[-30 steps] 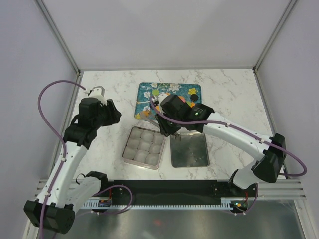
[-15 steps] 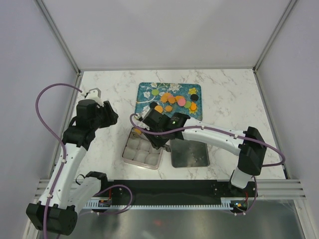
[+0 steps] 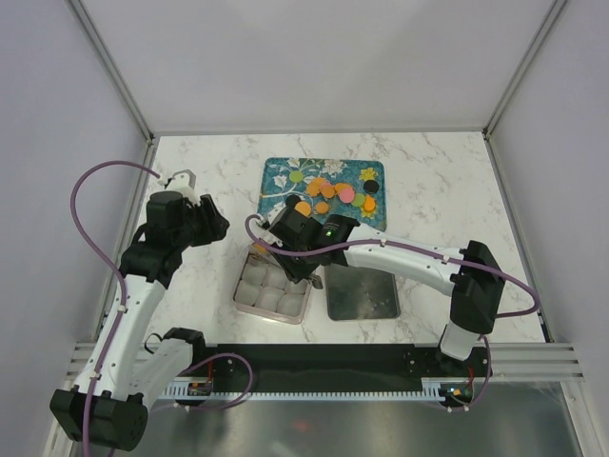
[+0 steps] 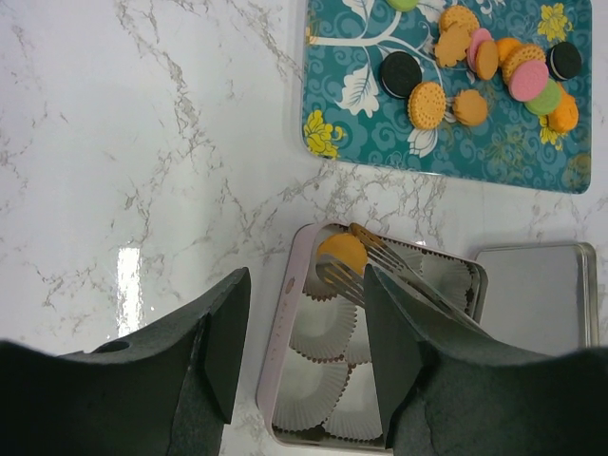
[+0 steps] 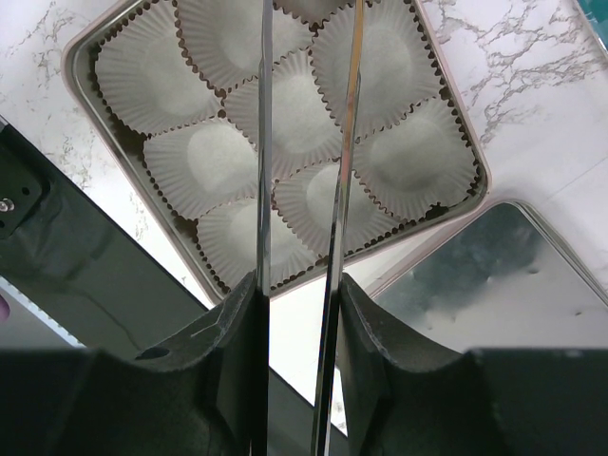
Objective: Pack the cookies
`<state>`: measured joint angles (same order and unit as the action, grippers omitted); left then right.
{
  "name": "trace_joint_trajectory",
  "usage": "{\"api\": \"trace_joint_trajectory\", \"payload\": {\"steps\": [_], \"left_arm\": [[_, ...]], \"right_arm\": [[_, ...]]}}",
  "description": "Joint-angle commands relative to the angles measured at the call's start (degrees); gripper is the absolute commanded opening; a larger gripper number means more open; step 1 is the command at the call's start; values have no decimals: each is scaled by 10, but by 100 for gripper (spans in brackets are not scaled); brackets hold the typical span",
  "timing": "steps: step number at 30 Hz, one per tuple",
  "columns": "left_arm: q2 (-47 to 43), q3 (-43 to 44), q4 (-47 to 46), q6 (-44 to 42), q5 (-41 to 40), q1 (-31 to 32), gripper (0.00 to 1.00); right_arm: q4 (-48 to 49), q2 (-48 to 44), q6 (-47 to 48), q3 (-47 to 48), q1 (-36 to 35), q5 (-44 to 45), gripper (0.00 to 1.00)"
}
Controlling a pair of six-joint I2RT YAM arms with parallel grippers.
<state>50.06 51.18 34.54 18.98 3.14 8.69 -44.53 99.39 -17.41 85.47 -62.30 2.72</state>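
No cup is filled yet. Your right pincer (image 5: 299, 323) pinches tongs (image 5: 264, 190) carrying one orange cookie (image 4: 342, 252) over a corner of the tin (image 4: 288, 323). The other cookies (image 4: 475, 66) lie beyond it, and your left pincer (image 4: 306, 332) is spread.

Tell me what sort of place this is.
Probably a robot test cell, not a kitchen: plain white walls on metal framing enclose a marble-look table, and a left arm and right arm are bolted to a mounting rail at its near edge.
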Motion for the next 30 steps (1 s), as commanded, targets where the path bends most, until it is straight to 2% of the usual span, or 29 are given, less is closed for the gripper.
{"api": "trace_joint_trajectory", "payload": {"steps": [1,19,30], "left_arm": [[-8,-1,-14,-6,13,-3,59],[-8,-2,-17,-7,23,-3,59],[-10,-4,-18,-8,25,-3,59]], "right_arm": [[16,-3,-9,18,-3,8,39],[22,-20,-14,0,-4,-2,49],[23,-38,-18,2,-5,12,49]]}}
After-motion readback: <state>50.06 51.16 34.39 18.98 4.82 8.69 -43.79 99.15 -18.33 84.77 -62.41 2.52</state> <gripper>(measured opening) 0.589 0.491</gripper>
